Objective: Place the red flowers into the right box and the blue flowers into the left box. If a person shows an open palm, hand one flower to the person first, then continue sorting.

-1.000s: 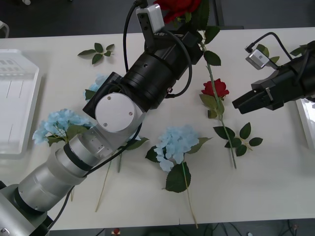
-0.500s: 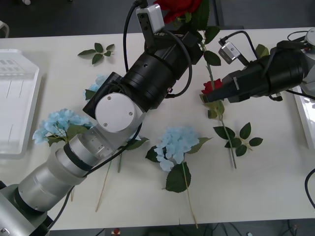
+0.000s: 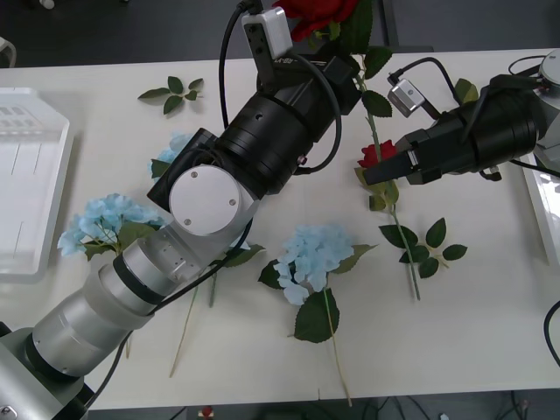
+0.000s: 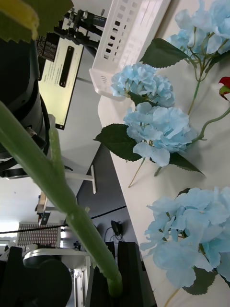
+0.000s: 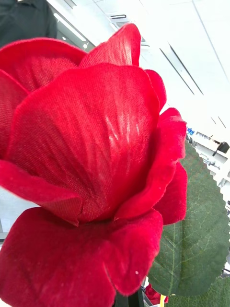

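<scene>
1. The left gripper (image 3: pixel 337 52) holds a red rose (image 3: pixel 317 12) at the table's far edge; its arm hides blue flowers (image 3: pixel 179 144).
2. The right gripper (image 3: pixel 374 171) is at the same rose's stem; finger state unclear.
3. No readable writing.

Left box (image 3: pixel 31 175) at table (image 3: pixel 490 332) left edge, flowers (image 3: pixel 313 255) scattered btwn boxes.

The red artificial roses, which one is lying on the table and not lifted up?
The small red artificial rose lying mid-table, well below the right claw tip. The other red rose is raised at the far edge at the left claw.
</scene>
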You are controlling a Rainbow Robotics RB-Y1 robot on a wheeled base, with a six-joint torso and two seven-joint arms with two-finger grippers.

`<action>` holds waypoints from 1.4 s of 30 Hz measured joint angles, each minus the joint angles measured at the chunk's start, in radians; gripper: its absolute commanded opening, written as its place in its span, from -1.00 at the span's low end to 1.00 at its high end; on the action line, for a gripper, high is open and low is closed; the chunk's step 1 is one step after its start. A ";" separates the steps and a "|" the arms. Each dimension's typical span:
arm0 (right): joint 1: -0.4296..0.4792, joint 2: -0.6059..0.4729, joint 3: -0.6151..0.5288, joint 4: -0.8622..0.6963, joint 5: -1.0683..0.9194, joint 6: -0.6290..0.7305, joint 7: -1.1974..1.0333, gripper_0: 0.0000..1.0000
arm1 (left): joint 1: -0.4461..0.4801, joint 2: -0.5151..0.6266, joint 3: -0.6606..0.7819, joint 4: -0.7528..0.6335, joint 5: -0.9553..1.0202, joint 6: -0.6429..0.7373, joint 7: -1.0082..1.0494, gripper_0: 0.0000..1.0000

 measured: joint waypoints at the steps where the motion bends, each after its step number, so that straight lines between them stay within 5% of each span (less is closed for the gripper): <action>1: 0.000 0.000 0.000 0.000 0.000 0.000 0.000 -1.00 | 0.000 0.000 0.000 0.000 0.000 0.000 0.000 -1.00; 7: 0.000 0.000 0.000 0.000 0.000 0.000 0.000 -1.00 | 0.000 0.000 0.000 0.000 0.000 0.000 0.000 -1.00; 8: 0.000 0.000 0.000 0.000 0.000 0.000 0.000 -1.00 | 0.000 0.000 0.000 0.000 0.000 0.000 0.000 -0.78; 10: 0.000 0.000 0.000 0.000 0.000 0.000 0.000 -1.00 | 0.000 0.000 0.000 0.000 0.000 0.000 0.000 0.63; 12: 0.000 0.000 0.000 0.000 0.000 0.000 0.000 -1.00 | 0.000 0.000 0.000 0.000 0.000 0.000 0.000 0.95; 31: 0.000 -0.006 0.000 0.000 0.005 0.000 0.000 -1.00 | 0.000 0.000 0.000 0.000 0.000 0.000 0.000 1.00; 42: 0.000 -0.058 -0.062 0.000 0.215 -0.003 -0.014 -1.00 | 0.000 0.000 0.000 0.000 0.000 0.000 0.000 1.00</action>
